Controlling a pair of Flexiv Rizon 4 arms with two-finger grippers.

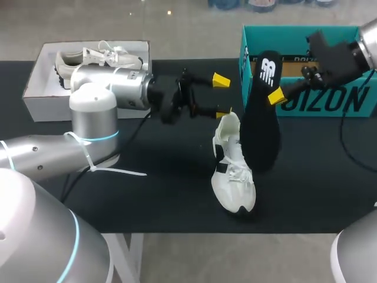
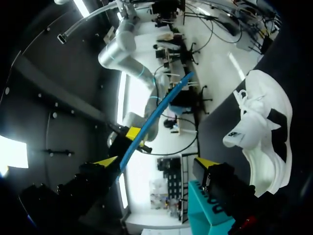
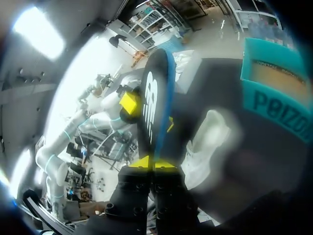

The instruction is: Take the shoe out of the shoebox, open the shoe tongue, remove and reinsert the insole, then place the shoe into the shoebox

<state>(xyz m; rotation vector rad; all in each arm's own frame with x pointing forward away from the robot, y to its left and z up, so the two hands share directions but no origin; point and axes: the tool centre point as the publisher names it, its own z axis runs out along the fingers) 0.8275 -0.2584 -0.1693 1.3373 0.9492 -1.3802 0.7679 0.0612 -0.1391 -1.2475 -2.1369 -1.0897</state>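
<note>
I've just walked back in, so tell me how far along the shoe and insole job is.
Done: the white shoe lies on the table, out of the teal shoebox, and the black insole is out of it. In hand: the right arm's fingers are shut on the insole, holding it upright beside the shoe; the left arm's fingers stand open by the shoe's heel. Left: reinsert the insole, then box the shoe.

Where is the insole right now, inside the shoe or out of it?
Out. The right gripper is shut on the black insole, holding it in the air beside the white shoe, which lies on the table.
</note>
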